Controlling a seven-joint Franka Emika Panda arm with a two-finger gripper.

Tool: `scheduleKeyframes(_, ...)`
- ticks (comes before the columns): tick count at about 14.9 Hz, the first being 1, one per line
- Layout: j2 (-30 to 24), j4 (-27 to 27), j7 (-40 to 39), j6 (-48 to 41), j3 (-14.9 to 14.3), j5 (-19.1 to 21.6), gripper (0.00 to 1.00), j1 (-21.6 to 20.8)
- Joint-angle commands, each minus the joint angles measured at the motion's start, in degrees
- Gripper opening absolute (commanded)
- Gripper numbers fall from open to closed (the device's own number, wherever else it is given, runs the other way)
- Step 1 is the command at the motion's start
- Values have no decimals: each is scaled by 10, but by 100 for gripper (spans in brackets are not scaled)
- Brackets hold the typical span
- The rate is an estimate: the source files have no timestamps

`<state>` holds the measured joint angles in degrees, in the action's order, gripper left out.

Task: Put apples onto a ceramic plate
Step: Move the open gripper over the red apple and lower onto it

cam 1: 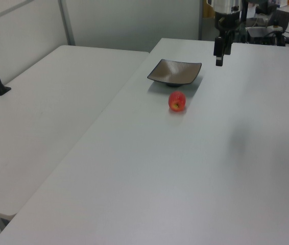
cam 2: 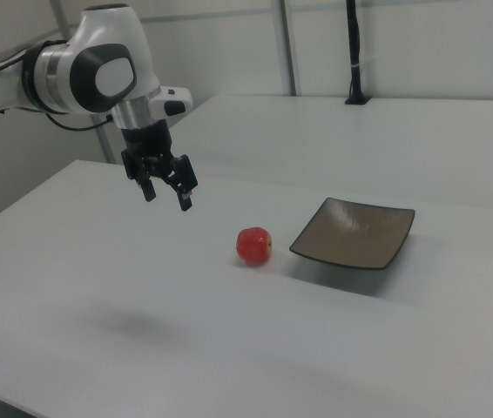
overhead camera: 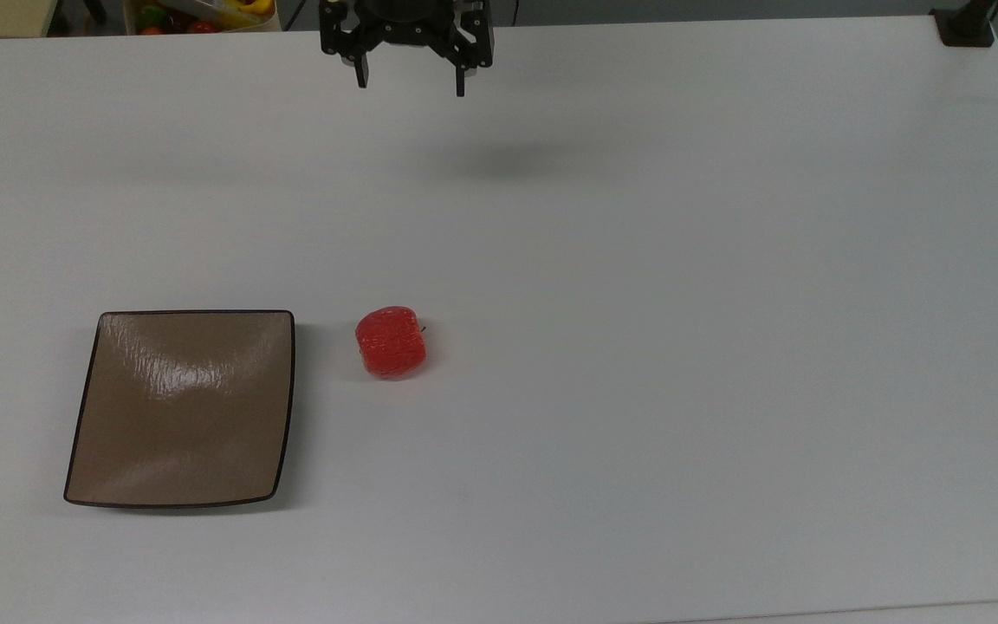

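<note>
Matte white table (overhead camera: 681,347); glossy square tan plate (overhead camera: 180,407), streaked blocky red apple (overhead camera: 391,342) beside; black jaws wide, empty.

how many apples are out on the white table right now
1. The apple sits on the white table just off the top view's right edge of the ceramic plate, not touching it. The plate holds nothing, and nothing seems hidden.

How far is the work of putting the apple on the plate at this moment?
Nothing looks done yet. The apple lies on the white table, beside the ceramic plate and apart from it; the plate holds nothing. The gripper hangs open and empty above the table, away from both. Reaching, grasping, carrying and placing all remain.
</note>
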<state>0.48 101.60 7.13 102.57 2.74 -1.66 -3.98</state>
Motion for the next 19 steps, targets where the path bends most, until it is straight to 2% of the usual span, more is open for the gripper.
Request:
scheduleKeyframes(1, -14, 20, -2, 14, -8, -4, 100, -6)
scheduleKeyframes(8, -8, 19, -16, 23, -9, -5, 100, 0)
scheduleKeyframes(11, 3, 17, -57, 37, -9, -5, 100, 0)
scheduleKeyframes(14, 30, 16, -64, 102, -10, -5, 100, 0)
scheduleKeyframes(19, 96, 12, -63, 220, -10, -29, 100, 2)
